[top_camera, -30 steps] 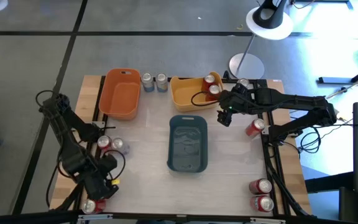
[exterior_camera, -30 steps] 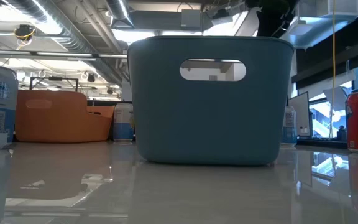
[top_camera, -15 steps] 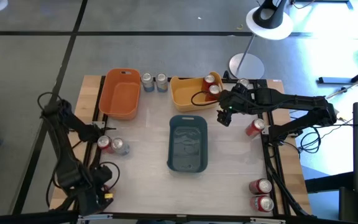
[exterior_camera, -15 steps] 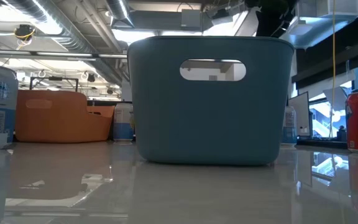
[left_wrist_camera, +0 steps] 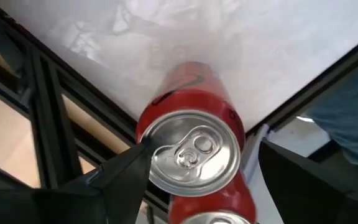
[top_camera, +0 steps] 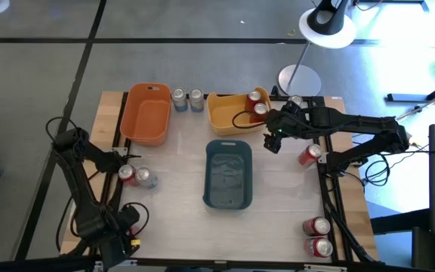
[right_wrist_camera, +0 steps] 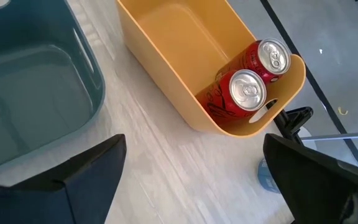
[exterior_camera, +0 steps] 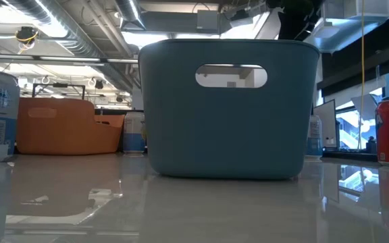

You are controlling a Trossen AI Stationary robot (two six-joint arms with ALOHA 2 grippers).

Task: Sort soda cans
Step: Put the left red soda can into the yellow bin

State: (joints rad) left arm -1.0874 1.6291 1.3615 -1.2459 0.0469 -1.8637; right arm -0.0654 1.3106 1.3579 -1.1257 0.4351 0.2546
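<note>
A red soda can [left_wrist_camera: 191, 134] stands upright at the table's near left corner. My left gripper [left_wrist_camera: 202, 150] points straight down over it, open, with one finger on each side of the silver top. In the high view the left gripper [top_camera: 118, 243] hides this can. A second can top [left_wrist_camera: 213, 219] shows beside it. My right gripper [top_camera: 273, 140] hangs open next to the yellow bin [top_camera: 226, 113], which holds two red cans [right_wrist_camera: 248, 88]. Another red can [top_camera: 127, 174] and a silver can [top_camera: 146, 179] stand at the left.
The orange bin [top_camera: 146, 113] is at the far left and the blue-grey bin [top_camera: 228, 172] in the middle. Two silver cans [top_camera: 186, 99] stand between the orange and yellow bins. Red cans stand at the right [top_camera: 309, 155] and near right [top_camera: 317, 236].
My left gripper has moved toward the table's near left corner and come down over the red can, which it now covers in the high view. Its fingers have kept their gap.
</note>
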